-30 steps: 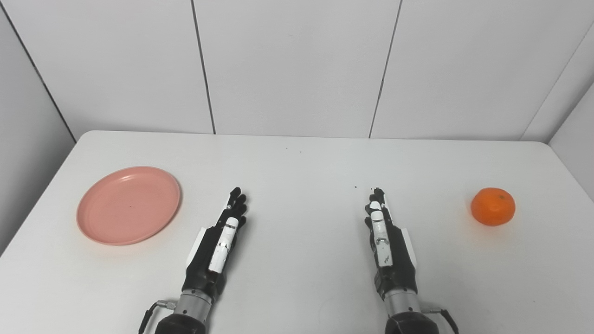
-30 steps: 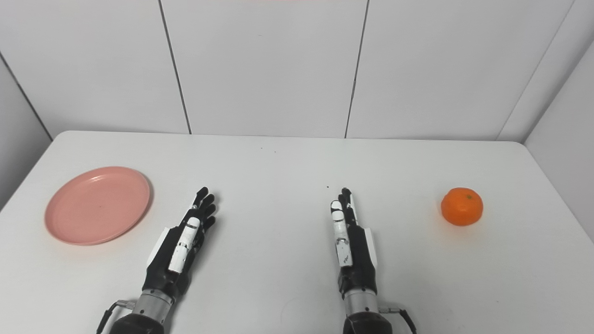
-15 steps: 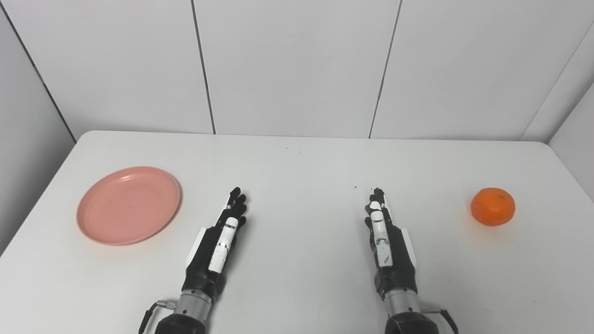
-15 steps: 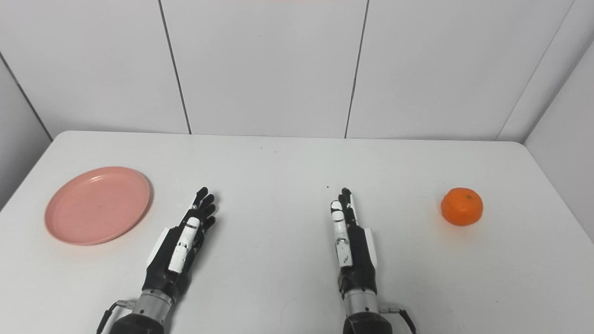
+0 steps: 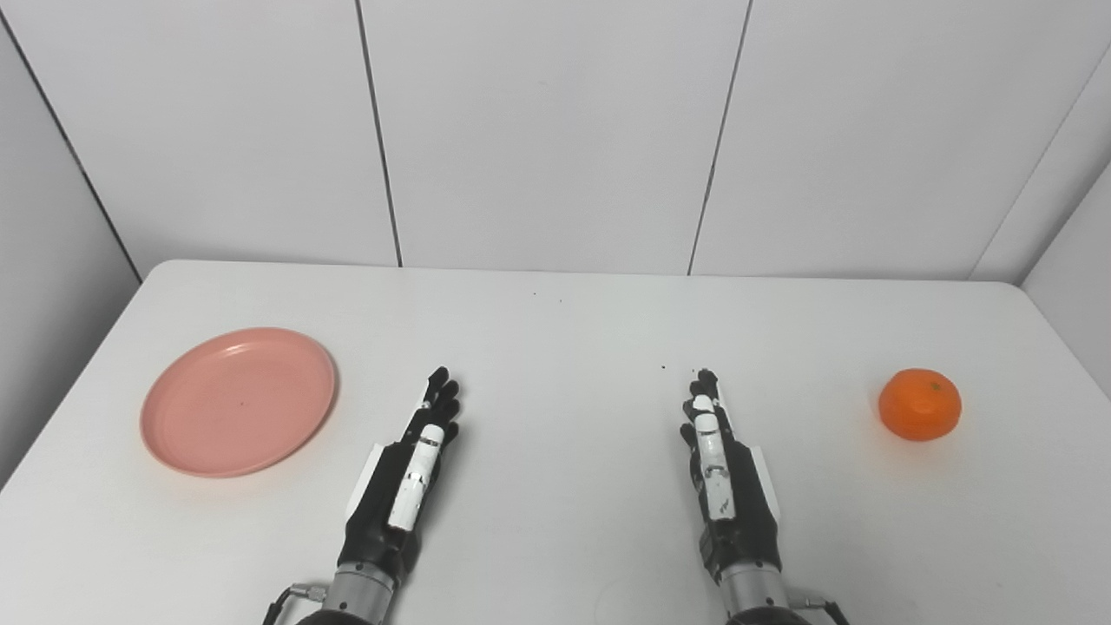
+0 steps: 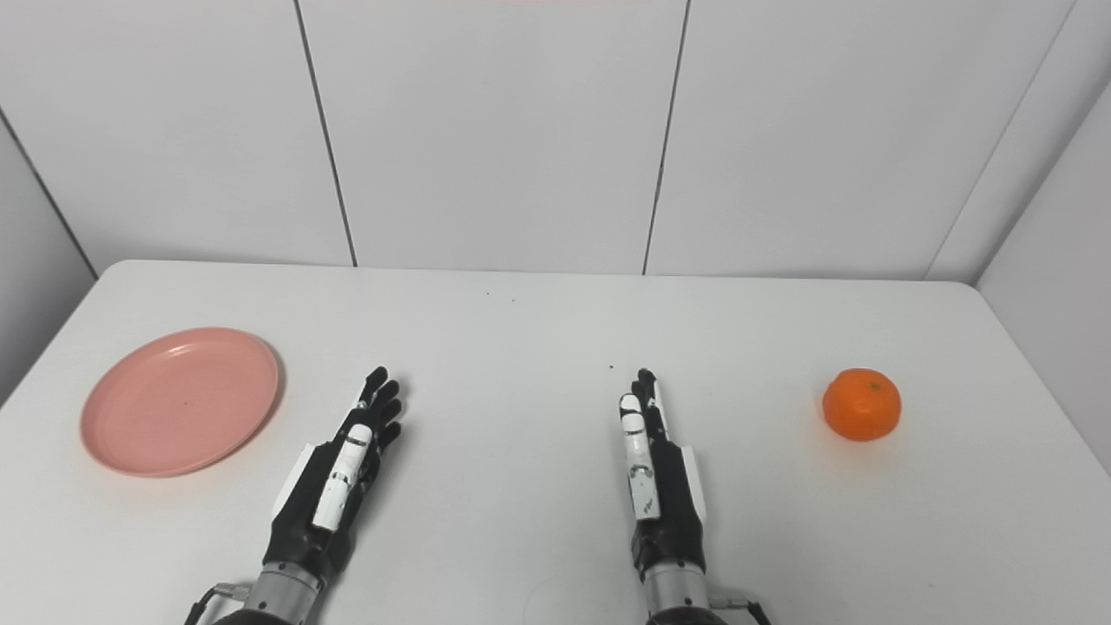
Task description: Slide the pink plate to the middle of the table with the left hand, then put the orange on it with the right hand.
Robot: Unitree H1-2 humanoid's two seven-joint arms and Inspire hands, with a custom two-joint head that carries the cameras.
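Lying flat with fingers straight and empty, both hands (image 5: 401,486) (image 5: 722,486) look alike in either view.

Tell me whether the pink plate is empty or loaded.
Empty. The pink plate shows only bare surface; the orange sits far off on the table's right side.

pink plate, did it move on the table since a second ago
No. The pink plate sits lower in the picture, but the table's back edge, the orange and both hands dropped alike, so the camera tilted; the plate stayed put.

Two side-by-side head cameras look down, sharing the whole table (image 5: 555,330).
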